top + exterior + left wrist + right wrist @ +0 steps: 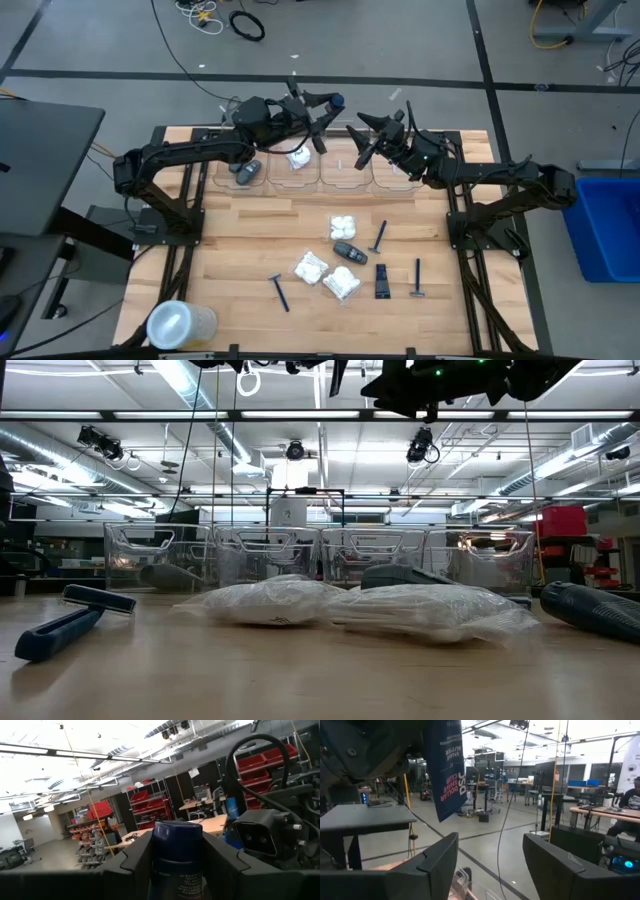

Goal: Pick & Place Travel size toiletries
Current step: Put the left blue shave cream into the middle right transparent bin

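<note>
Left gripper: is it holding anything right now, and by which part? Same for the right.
The left gripper holds a dark blue tube, clamped between its fingers at the cap end. The right gripper stands open and holds nothing; the tube's flat tail hangs before it.

Lighting's pretty even, coming off long ceiling strip lights (330, 415) overhead, so the shadows under the arms on the counter (250, 235) stay soft. In the left wrist view the ceiling blows out to white. At counter height the near razor (70, 622) and crinkly packets (350, 605) look soft, and the clear bins (320, 555) catch small glints.
</note>
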Robot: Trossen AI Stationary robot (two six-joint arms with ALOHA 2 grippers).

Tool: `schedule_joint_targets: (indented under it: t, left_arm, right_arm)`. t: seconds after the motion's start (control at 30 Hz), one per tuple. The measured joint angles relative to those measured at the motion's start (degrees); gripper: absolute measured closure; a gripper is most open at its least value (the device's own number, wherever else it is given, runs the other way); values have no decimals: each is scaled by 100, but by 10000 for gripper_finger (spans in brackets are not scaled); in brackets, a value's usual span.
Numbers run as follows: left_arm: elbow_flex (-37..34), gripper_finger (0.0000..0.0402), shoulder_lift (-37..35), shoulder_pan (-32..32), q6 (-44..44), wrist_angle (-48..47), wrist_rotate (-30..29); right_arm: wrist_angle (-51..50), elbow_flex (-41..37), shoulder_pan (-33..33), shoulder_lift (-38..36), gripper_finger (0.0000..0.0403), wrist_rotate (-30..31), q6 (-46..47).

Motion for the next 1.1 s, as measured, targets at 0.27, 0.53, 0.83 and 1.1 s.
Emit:
schedule_joint_targets:
  t: [0.27,0.53,0.83,1.1]
  left_arm:
    - [0,248,0,0,129,-24,-145]
    - [0,248,0,0,136,-77,-157]
    - [0,248,0,0,264,-83,-282]
    - [0,248,0,0,282,-142,-384]
  right_arm:
    - [114,2,0,90,172,-155,188]
    - [107,572,17,572,162,-346,201]
    - [66,995,28,1026,173,-395,258]
    - [143,1154,-13,1202,177,-459,485]
